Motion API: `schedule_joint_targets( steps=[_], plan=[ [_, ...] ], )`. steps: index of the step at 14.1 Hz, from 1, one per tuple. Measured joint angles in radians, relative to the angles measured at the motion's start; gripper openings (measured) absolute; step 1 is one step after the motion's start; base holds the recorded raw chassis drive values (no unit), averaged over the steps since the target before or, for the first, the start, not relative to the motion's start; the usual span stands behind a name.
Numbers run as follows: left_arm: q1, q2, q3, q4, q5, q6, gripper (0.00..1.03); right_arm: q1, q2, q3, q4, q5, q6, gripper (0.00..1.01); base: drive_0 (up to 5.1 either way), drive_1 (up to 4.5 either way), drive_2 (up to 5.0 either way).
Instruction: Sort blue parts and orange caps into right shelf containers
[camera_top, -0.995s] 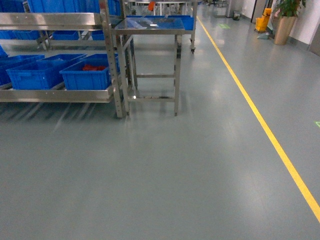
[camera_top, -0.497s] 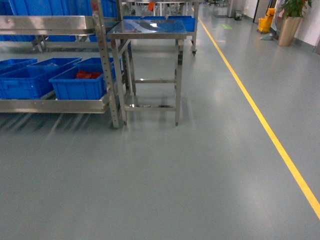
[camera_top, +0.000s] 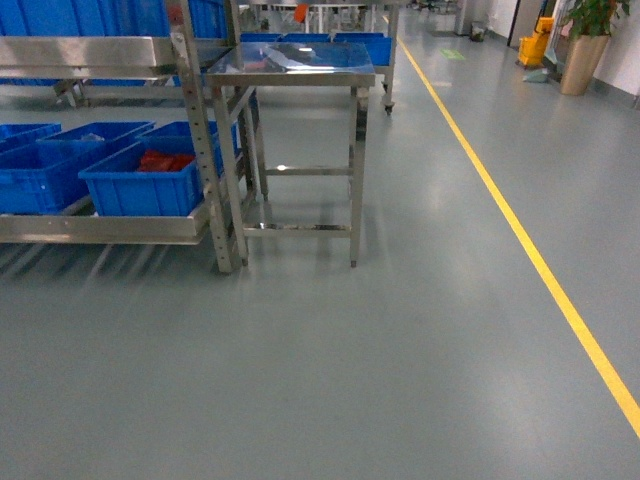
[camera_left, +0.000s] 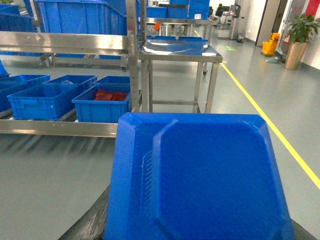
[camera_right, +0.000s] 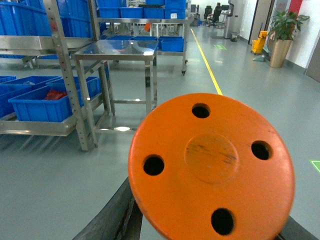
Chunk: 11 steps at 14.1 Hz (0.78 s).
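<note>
Right gripper (camera_right: 210, 235) carries an orange cap (camera_right: 211, 165) whose flat, four-holed face fills its wrist view, black fingers (camera_right: 112, 212) showing at the cap's lower edge; left gripper likewise holds a blue part (camera_left: 200, 177) close before its camera. Well ahead and left of both stands the steel shelf (camera_top: 100, 55), its lower roller track bearing blue containers (camera_top: 140, 180), the nearest holding red-orange pieces (camera_top: 165, 160), beside a steel table (camera_top: 290, 65).

- Factory or warehouse floor here: smooth grey floor (camera_top: 380, 360) with a yellow lane line (camera_top: 520, 240) running down it.
- Stainless steel rack (camera_top: 100, 50) carrying blue crates (camera_top: 140, 185).
- Steel work table (camera_top: 290, 65) beside it, more crates behind.
</note>
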Motion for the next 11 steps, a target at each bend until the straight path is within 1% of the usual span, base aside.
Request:
schedule_joint_targets(
  steps=[11],
  plan=[
    [0.0, 0.0, 0.0, 0.0, -0.001, 0.0, 0.43, 0.0, 0.0, 0.0, 0.0, 0.0, 0.0, 0.42, 0.0, 4.21, -4.2]
  ],
)
